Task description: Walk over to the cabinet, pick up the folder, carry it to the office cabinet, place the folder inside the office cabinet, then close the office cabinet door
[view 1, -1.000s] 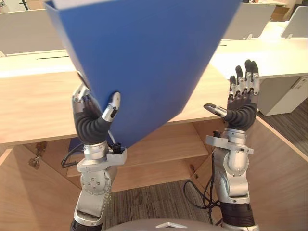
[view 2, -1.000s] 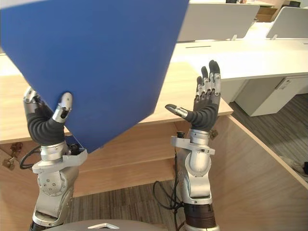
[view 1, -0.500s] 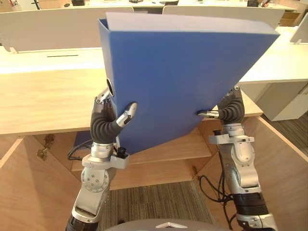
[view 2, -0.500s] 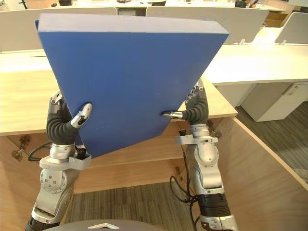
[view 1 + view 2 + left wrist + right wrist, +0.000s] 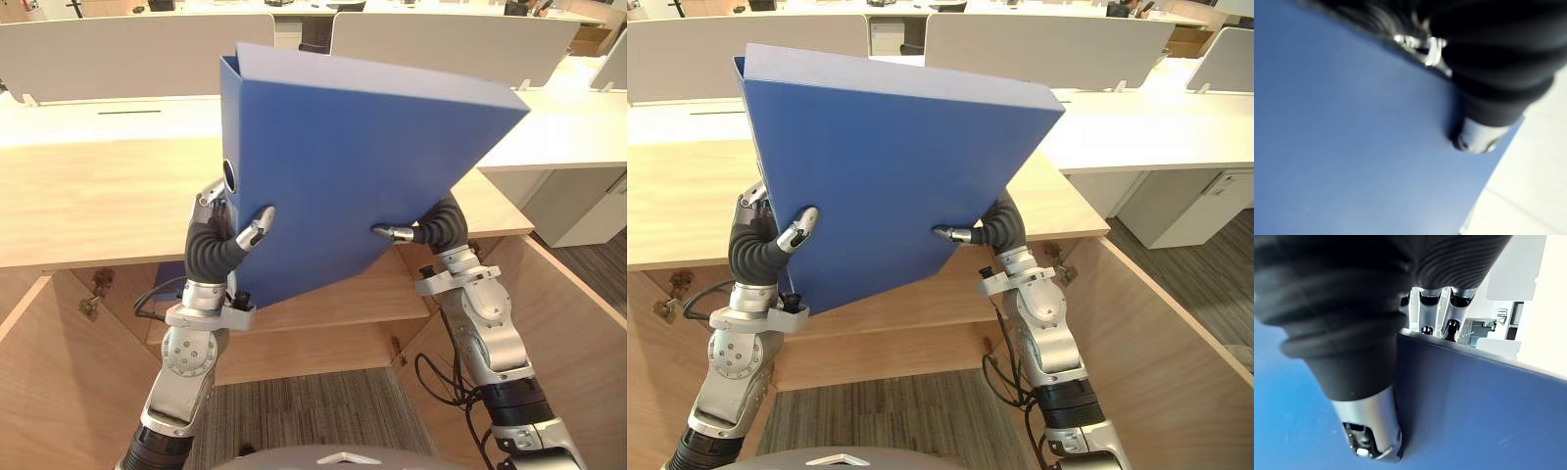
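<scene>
- Two hands clamp a thick blue card folder, held tilted and aloft between thumbs and fingers.
- left hand: thumb in front, fingers behind the spine.
- right hand: fingers behind the lower edge.

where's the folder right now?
In the eye views the blue folder is held up, tilted, mid-frame between the left hand and right hand, each pinching a lower edge, before the open wooden cabinet.

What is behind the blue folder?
The left hand and right hand pinch the folder, fingers behind it. The cabinet top and desks show around it; the rest is covered.
</scene>
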Controlling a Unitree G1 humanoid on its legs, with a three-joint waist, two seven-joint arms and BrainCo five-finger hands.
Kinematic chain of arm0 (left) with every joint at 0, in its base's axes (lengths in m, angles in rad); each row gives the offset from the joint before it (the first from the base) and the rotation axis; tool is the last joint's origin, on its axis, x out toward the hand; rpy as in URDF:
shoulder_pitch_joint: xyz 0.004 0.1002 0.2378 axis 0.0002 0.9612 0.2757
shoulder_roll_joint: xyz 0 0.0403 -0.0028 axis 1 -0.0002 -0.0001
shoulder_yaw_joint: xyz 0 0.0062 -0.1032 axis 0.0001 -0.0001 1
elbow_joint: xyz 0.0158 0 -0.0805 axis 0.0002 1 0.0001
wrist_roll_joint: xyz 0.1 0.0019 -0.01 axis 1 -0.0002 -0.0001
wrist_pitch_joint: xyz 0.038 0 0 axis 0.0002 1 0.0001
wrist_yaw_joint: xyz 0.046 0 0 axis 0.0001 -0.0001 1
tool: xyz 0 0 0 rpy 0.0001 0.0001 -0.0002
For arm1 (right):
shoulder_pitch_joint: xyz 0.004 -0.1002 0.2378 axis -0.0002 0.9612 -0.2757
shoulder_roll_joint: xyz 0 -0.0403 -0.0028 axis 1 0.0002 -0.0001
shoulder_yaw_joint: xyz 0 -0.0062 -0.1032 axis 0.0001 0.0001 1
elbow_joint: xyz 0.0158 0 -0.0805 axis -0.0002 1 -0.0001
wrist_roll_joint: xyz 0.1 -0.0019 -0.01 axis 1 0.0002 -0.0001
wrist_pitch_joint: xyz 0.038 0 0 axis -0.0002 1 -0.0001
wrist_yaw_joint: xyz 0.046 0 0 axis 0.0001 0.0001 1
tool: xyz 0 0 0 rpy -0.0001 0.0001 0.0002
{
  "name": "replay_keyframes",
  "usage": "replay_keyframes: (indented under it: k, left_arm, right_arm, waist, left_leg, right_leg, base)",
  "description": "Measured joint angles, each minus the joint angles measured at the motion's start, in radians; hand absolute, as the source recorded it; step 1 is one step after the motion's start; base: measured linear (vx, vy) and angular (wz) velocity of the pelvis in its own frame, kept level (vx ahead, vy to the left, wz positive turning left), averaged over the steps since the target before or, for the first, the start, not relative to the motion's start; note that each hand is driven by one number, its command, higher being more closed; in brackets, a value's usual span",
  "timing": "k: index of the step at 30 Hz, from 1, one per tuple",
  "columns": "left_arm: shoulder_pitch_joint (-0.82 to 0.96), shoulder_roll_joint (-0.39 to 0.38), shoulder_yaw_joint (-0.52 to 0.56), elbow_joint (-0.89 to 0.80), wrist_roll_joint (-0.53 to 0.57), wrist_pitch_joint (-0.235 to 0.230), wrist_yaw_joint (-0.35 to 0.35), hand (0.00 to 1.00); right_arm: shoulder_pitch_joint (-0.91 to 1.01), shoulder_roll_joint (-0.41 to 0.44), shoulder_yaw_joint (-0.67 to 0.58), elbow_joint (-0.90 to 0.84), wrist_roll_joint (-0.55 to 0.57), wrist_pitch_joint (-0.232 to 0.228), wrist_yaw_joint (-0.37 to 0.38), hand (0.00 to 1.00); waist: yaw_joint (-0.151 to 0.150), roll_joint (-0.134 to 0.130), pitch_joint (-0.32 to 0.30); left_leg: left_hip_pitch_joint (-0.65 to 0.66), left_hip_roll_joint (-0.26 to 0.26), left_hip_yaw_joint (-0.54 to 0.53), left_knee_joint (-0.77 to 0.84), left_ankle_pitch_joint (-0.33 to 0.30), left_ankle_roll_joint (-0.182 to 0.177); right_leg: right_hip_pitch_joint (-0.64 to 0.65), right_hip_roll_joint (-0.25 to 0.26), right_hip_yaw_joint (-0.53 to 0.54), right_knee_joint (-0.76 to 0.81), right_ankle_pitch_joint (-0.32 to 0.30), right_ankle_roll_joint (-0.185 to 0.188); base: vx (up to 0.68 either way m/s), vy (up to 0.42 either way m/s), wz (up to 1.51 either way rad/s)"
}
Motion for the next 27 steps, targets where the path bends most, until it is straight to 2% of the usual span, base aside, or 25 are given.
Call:
replay_keyframes:
  k: [1, 2, 14, 20, 22, 27]
  left_arm:
    - [0.000, 0.000, 0.006, 0.007, 0.000, 0.000, 0.000, 1.00]
    - [0.000, 0.000, 0.011, 0.014, 0.000, 0.000, 0.001, 0.00]
    - [0.001, -0.016, 0.070, 0.080, 0.082, 0.004, 0.048, 0.00]
    - [0.044, -0.067, 0.213, 0.079, 0.084, 0.004, 0.102, 0.00]
    - [0.079, -0.087, 0.278, 0.079, 0.066, 0.004, 0.120, 0.00]
    - [0.160, -0.136, 0.398, 0.079, 0.014, 0.004, 0.134, 0.00]
  right_arm:
    - [0.000, 0.001, 0.006, 0.000, -0.005, 0.000, 0.001, 1.00]
    - [0.000, 0.002, 0.014, 0.000, -0.012, 0.000, 0.001, 1.00]
    - [0.005, 0.110, 0.015, 0.032, -0.024, 0.003, -0.013, 1.00]
    - [0.043, 0.184, -0.019, 0.028, -0.023, 0.002, -0.027, 1.00]
    - [0.064, 0.203, -0.047, 0.028, -0.024, 0.002, -0.051, 1.00]
    - [0.081, 0.229, -0.087, 0.018, -0.040, 0.002, -0.056, 1.00]
  waist:
    - [0.000, 0.000, 0.000]
    - [-0.001, 0.000, 0.000]
    - [-0.001, -0.002, -0.002]
    - [0.006, -0.007, -0.006]
    - [0.008, -0.011, -0.008]
    - [0.024, -0.011, -0.009]
  left_leg:
    - [0.000, 0.000, 0.000, 0.000, 0.000, 0.000]
    - [0.000, 0.000, 0.000, 0.000, 0.000, 0.000]
    - [-0.003, 0.001, -0.004, 0.000, 0.002, -0.001]
    - [-0.007, 0.001, -0.017, 0.000, 0.004, -0.001]
    - [-0.017, 0.001, -0.031, 0.000, 0.008, -0.001]
    - [-0.017, 0.001, -0.033, 0.000, 0.008, -0.001]
  right_leg:
    - [0.000, 0.000, 0.000, 0.000, 0.000, 0.000]
    - [0.000, 0.000, 0.000, 0.000, 0.000, 0.000]
    - [-0.001, 0.001, -0.003, 0.001, 0.000, 0.000]
    - [0.002, 0.001, -0.016, 0.001, -0.003, -0.004]
    - [0.001, 0.002, -0.030, 0.002, -0.003, -0.004]
    - [0.003, 0.002, -0.032, 0.003, -0.004, -0.005]
  base:
    - [0.00, 0.000, 0.00]
    - [0.00, 0.000, 0.00]
    - [0.00, 0.000, 0.00]
    - [0.00, 0.000, 0.07]
    - [0.00, -0.003, 0.17]
    - [0.00, 0.000, 0.01]
